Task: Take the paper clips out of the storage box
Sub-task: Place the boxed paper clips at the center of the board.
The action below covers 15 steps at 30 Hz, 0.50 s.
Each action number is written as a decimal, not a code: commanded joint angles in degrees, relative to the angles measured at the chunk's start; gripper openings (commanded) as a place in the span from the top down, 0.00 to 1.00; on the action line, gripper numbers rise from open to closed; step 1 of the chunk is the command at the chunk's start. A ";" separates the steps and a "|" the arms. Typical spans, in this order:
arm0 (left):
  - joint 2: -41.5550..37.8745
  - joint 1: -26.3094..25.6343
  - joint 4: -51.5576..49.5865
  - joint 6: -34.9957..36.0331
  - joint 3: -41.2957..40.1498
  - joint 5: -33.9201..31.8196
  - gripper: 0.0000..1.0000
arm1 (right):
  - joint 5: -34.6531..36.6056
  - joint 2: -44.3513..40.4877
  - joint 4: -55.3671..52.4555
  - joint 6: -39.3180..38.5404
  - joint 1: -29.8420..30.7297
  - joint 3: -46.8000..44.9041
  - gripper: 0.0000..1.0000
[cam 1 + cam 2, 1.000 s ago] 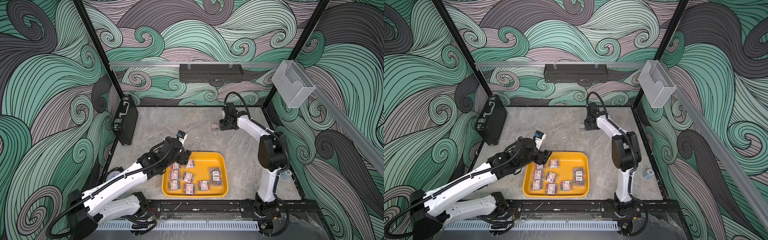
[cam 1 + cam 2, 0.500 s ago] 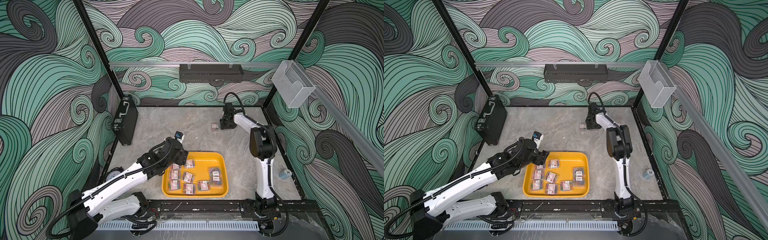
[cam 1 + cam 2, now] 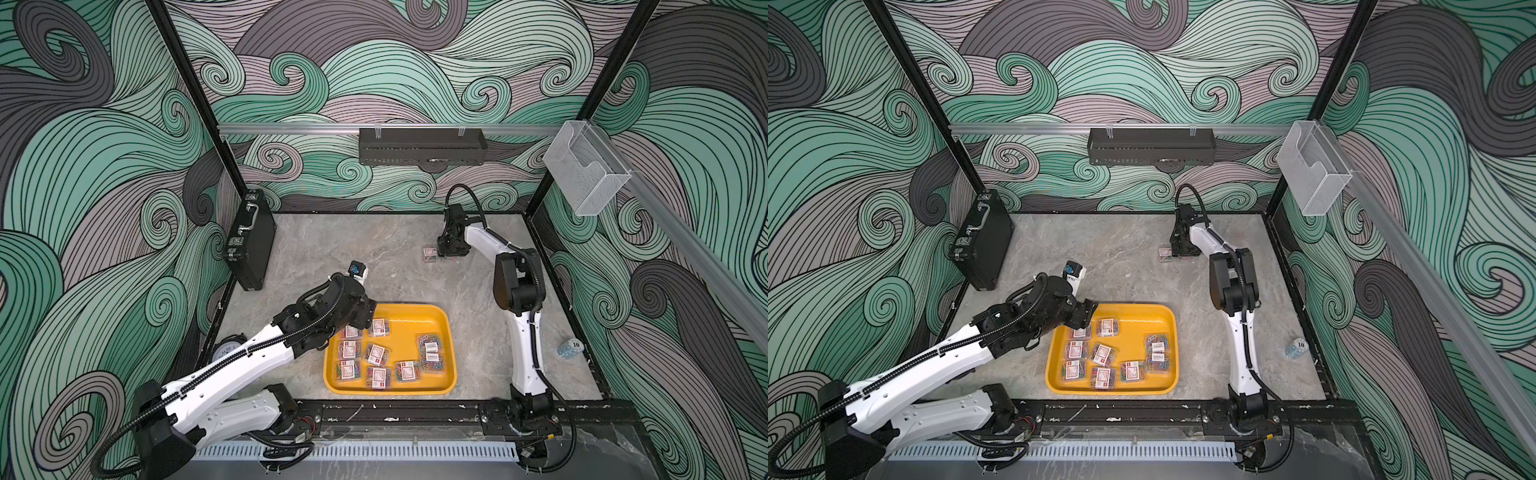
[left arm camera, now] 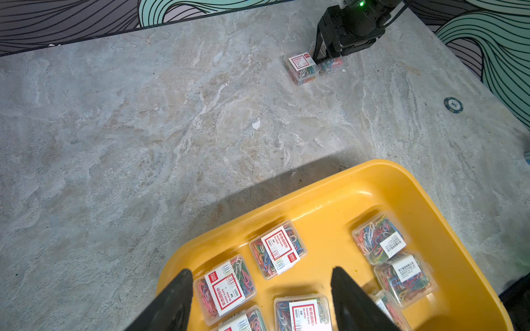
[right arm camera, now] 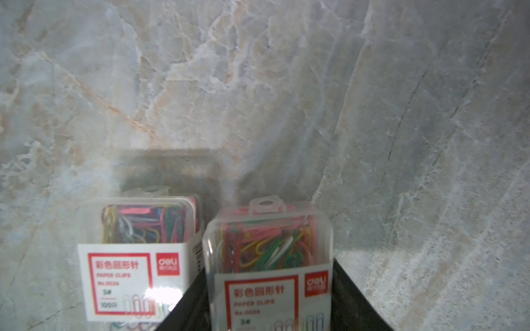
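The yellow storage box [image 3: 415, 318] lies flat on the grey marbled tabletop [image 3: 374, 249] near the front rail, between the 2 arm bases. Most of the paper clips [image 3: 377, 354] are inside it as small clear boxes, lying flat and scattered, some with red-and-white labels up and some with barcode stickers. The left tool [image 4: 261, 269] hovers over the storage box's far-left corner. Its jaws are wide apart and hold nothing. In the left wrist view 1 labelled box lies below the gap, and neither finger touches it. Well apart from the storage box, at the far right of the tabletop, the right tool [image 5: 269, 265] points down with its jaws narrow. Both fingers are loosely at the sides of a clip box [image 5: 269, 243] that sits low at the tabletop. Just beside it, on the side toward the left arm, a second clip box [image 3: 430, 252] rests flat, label up. A black briefcase [image 3: 249, 237] stands at the left wall, and a blue-and-white chip [image 3: 571, 347] lies near the right edge.
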 commanded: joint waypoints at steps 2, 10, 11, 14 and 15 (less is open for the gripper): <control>0.09 -0.46 -1.87 0.49 2.23 -0.84 0.26 | -1.68 0.46 -1.57 0.78 -0.92 1.16 0.43; 0.37 -0.46 -1.84 0.62 2.55 -0.36 0.26 | -3.61 0.11 -1.59 0.64 -1.41 1.55 0.40; 0.34 -0.43 -1.83 0.70 2.59 -0.33 0.26 | -3.96 0.11 -1.60 0.69 -1.56 1.55 0.40; 0.24 -0.44 -1.96 0.70 2.57 -0.23 0.26 | -4.77 0.27 -1.58 0.69 -1.74 1.79 0.39; 0.24 -0.40 -1.96 0.68 2.63 -0.23 0.26 | -5.13 0.28 -1.62 0.78 -1.91 1.82 0.39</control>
